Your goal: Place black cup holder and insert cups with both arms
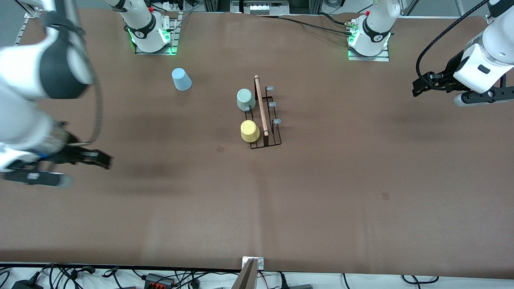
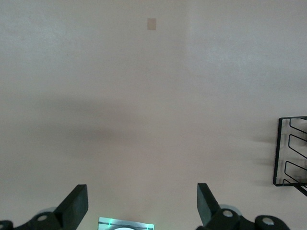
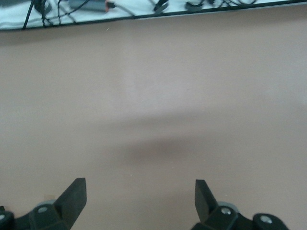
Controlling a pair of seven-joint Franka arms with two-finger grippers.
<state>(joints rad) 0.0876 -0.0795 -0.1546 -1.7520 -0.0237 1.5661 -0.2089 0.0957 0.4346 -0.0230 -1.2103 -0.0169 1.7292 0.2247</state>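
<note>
The black cup holder [image 1: 266, 138] stands mid-table, its wooden rod handle [image 1: 261, 105] on top. A pale green cup [image 1: 245, 99] and a yellow cup [image 1: 249, 131] sit on its prongs on the side toward the right arm's end, the yellow one nearer the camera. A light blue cup [image 1: 181, 79] stands upside down on the table, closer to the right arm's base. My left gripper [image 1: 417, 88] [image 2: 142, 206] hangs open and empty over the left arm's end; one corner of the holder [image 2: 288, 153] shows in its wrist view. My right gripper [image 1: 105, 160] [image 3: 139, 196] is open and empty over the right arm's end.
The brown table [image 1: 321, 200] carries small square marks [image 1: 220, 149] [image 1: 385, 196]. Cables [image 3: 96, 7] lie along the table edge nearest the camera. The two arm bases [image 1: 150, 32] [image 1: 371, 34] stand at the edge farthest from the camera.
</note>
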